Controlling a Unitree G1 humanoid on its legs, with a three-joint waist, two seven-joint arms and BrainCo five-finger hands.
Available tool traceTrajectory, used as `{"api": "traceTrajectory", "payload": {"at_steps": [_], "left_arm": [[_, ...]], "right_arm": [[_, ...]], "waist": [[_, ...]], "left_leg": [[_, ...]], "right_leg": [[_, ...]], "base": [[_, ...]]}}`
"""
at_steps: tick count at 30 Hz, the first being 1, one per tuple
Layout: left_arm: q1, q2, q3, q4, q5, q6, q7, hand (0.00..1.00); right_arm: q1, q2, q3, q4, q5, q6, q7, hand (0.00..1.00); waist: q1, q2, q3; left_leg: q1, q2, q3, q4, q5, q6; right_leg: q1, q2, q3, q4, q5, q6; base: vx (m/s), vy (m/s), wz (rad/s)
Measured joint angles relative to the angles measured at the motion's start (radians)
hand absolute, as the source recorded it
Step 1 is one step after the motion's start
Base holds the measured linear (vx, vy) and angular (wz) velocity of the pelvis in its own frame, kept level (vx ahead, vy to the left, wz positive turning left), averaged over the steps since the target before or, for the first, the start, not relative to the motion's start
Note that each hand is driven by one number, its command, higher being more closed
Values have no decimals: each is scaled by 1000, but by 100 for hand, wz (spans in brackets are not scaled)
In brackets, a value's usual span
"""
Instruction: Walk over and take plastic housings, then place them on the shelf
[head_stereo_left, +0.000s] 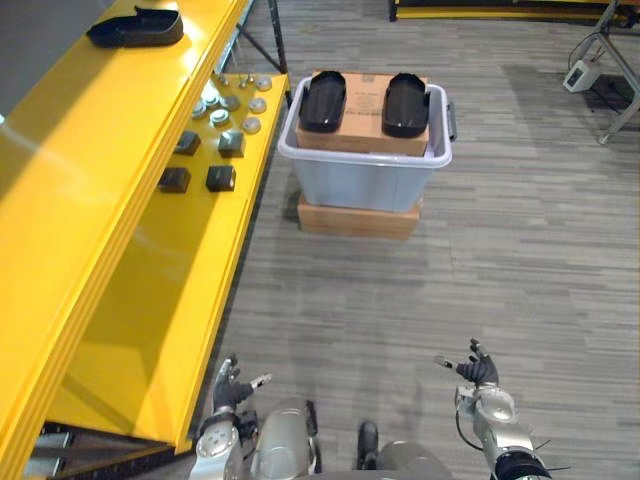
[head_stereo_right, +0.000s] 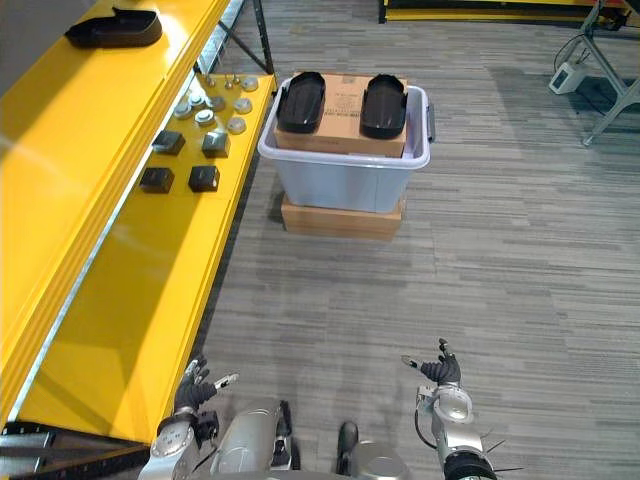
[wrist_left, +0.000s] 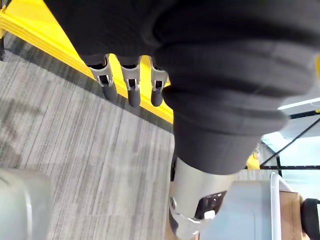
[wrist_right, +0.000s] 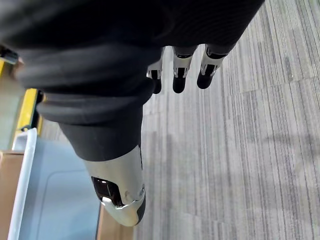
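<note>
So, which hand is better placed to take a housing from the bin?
Right, but only slightly. The left hand and right hand both hang open and empty, far from the housings in the bin, which stands a little toward the right side.

Both eye views look steeply down from the head, facing forward. They share the yellow shelf (head_stereo_left: 120, 200) at 10 o'clock, the grey bin (head_stereo_left: 365, 180) at 12 o'clock and the floor (head_stereo_left: 450, 290). Each wrist view looks from very close along its own hand, the left hand (wrist_left: 131, 87) and the right hand (wrist_right: 180, 70), toward floor and bin.
</note>
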Motion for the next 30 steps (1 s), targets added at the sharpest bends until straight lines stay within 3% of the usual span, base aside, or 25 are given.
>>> {"api": "traceTrajectory", "payload": {"at_steps": [1,2,3,4,5,6,7,8,9,10,11,12,13,14,16,19,21,22,23,24,25,27,28,29,30], "left_arm": [[2,-13,4,2,0,1,-1,0],[3,-20,4,2,0,1,-1,0],[3,-18,6,5,0,1,-1,0],[2,-11,9,23,0,1,0,0],[-1,-8,13,22,0,1,0,0],[-3,-11,14,23,0,2,0,0],[-3,-23,13,26,-4,6,-1,0],[-1,-25,13,26,-5,6,-1,0],[7,-23,13,39,-6,6,0,0],[7,-17,10,62,-7,9,0,0],[4,-11,4,67,-7,17,0,0],[-4,-6,-3,63,-7,19,0,0],[-5,-4,-3,62,-7,18,1,0],[-5,-4,-3,62,-7,18,1,0],[-11,1,-3,62,-9,19,2,0],[-11,4,-3,63,-26,19,1,0],[-15,11,-2,63,-26,18,2,0],[-14,16,-2,64,-26,18,3,0],[2,28,2,65,-26,18,3,0],[2,23,4,73,-26,18,3,0],[5,9,9,83,-26,17,4,0],[1,-9,26,84,-26,17,4,0],[0,-24,42,84,-26,17,3,0],[3,-30,45,84,-26,17,2,0],[4,-31,45,87,-26,17,2,0]], "right_arm": [[10,0,-27,5,3,0,-1,0],[21,-3,-48,13,12,0,-1,0],[22,-1,-50,20,18,1,-2,0],[28,5,-48,35,19,2,-2,0],[39,19,-47,38,19,2,-1,0],[41,22,-47,37,19,2,-1,0],[45,27,-47,37,19,3,0,0],[46,28,-48,37,19,3,0,0],[46,39,-49,41,19,3,1,0],[51,50,-48,40,17,3,2,0],[57,55,-48,39,15,3,3,0],[72,61,-45,41,12,6,8,0],[82,64,-27,41,11,10,19,0],[84,65,-16,41,7,11,21,0],[84,70,-9,41,-4,12,22,0],[82,71,-10,43,-5,14,21,0],[83,71,-10,44,-5,14,21,0],[84,74,-10,46,-6,16,21,0],[89,73,-10,46,-12,16,21,0],[91,66,-11,48,-13,16,21,0],[92,53,-12,50,-13,16,20,0],[95,55,-10,40,-12,15,19,0],[101,59,-5,32,-11,15,19,0],[105,67,3,21,-6,14,18,0],[105,72,3,15,-1,11,18,0]], "waist": [[13,-2,2],[22,16,-8],[25,19,-8],[39,14,-16],[41,-19,-29],[40,-27,-35],[44,-32,-37],[44,-32,-38],[48,-39,-39],[41,-46,-41],[36,-48,-41],[27,-47,-41],[17,-48,-42],[15,-48,-42],[5,-44,-45],[-11,-36,-43],[-11,-40,-44],[-10,-59,-54],[-13,-73,-64],[-13,-65,-65],[-11,-34,-90],[-13,-11,-88],[-9,-5,-88],[-4,-9,-86],[-1,-14,-84]], "left_leg": [[4,-34,-33,-252,48,-30],[10,-38,-63,-452,121,-31],[12,-38,-67,-495,184,-28],[30,-51,-56,-488,289,8],[11,-84,-51,-443,287,36],[-4,-94,-47,-408,261,54],[-12,-104,-27,-331,196,76],[-7,-104,-24,-322,182,81],[35,-111,-1,-304,128,92],[87,-132,0,-295,88,104],[122,-143,0,-290,64,113],[183,-152,1,-281,28,122],[246,-156,-3,-293,5,128],[279,-156,-5,-308,-2,129],[376,-144,-26,-372,-14,129],[467,-100,-50,-405,-22,107],[501,-81,-61,-409,-48,63],[522,-78,-68,-408,-66,36],[545,-76,-93,-404,-86,3],[548,-64,-112,-399,-95,-9],[518,-22,-145,-329,-96,-16],[446,18,-166,-154,-81,-40],[374,41,-165,27,-21,-76],[314,76,-151,164,-37,-73],[301,84,-144,183,-47,-62]], "right_leg": [[40,-9,7,-21,-24,15],[70,-4,15,-32,-54,30],[88,-3,22,-32,-73,38],[112,-21,37,-23,-107,56],[106,-55,46,7,-139,62],[101,-66,50,30,-147,65],[68,-91,73,140,-160,80],[59,-94,77,170,-162,83],[8,-115,96,363,-173,114],[-65,-139,119,587,-141,189],[-109,-154,132,732,-117,233],[-185,-169,139,942,-111,244],[-258,-191,111,1069,-122,222],[-294,-201,93,1098,-132,202],[-384,-224,1,1034,-170,148],[-435,-210,-88,694,-164,154],[-439,-176,-75,447,-84,155],[-440,-164,-40,332,8,143],[-427,-153,-16,287,137,131],[-419,-146,-11,299,156,101],[-405,-110,-46,289,127,79],[-353,-71,-84,244,114,60],[-291,-41,-97,193,108,45],[-224,-18,-102,148,104,32],[-197,-13,-102,134,101,28]], "base": [[474,99,-24],[576,154,-25],[478,171,-26],[589,220,-16],[507,179,-9],[556,175,1],[462,136,-3],[535,181,-25],[501,182,-30],[494,175,-25],[502,157,3],[592,146,15],[490,115,11],[461,91,2],[427,35,18],[431,-52,23],[439,-113,24],[454,-181,32],[467,-217,38],[552,-308,41],[535,-342,27],[474,-318,27],[396,-235,22],[381,-212,9],[344,-176,-13]]}}
